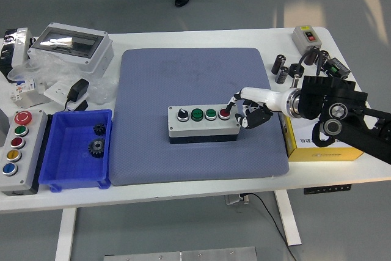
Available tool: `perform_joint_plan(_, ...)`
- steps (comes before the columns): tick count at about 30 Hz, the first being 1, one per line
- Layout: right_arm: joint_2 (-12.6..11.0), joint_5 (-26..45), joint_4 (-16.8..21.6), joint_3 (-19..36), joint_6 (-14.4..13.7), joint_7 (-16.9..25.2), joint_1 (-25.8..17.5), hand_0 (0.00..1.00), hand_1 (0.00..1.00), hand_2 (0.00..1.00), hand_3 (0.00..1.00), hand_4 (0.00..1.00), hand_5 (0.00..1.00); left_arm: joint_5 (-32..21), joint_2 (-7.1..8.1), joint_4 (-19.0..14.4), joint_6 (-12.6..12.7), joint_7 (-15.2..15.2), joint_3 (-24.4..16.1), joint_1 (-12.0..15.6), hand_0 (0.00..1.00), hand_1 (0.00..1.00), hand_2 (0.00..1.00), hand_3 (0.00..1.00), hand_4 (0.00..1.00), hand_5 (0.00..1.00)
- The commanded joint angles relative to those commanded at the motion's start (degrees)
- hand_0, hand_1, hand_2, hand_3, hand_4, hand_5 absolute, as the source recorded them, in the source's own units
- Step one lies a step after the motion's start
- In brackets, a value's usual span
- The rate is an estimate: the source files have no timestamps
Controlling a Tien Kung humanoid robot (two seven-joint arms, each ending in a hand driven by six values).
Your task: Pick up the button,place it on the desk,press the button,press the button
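While the button box lies mid-mat, long axis running left to right, the right hand (index finger out, other fingers curled, holding nothing) touches its rightmost red button from the right.

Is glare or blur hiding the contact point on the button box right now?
Head view: even, soft lighting and no motion blur on the right robot hand; its extended finger meets the red button on the button box, though the fingertip itself covers the contact. Glare sits only on the floor at top right and on the clear lid of the grey enclosure, away from the work.
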Motion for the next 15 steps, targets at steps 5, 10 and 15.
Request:
perform_joint_plan(5, 0.4, -0.6, -0.4, -1.7, -0.5, -0.2, 0.2, 0.002, 0.094, 0.201, 0.737, 0.282, 0.046, 0.0, 0.02, 0.0, 0.0, 0.0, 0.0, 0.0, 0.619, 0.553, 0.533, 0.582, 0.490, 0.215)
perform_joint_plan(10, 0.4, -1.2, -0.4, -2.6, -1.5, 0.0, 0.3, 0.002, 0.093, 0.201, 0.738, 0.280, 0.038, -0.2, -0.05, 0.0, 0.0, 0.0, 0.1, 0.0, 0.619, 0.553, 0.531, 0.582, 0.491, 0.215)
perform_joint_plan(15, 0.2, -0.5, 0.1, -1.4, -1.6, 1.0, 0.2, 0.002, 0.093, 0.201, 0.738, 0.280, 0.038, -0.1, -0.07, 0.0, 0.0, 0.0, 0.1, 0.0, 0.619, 0.553, 0.531, 0.582, 0.491, 0.215)
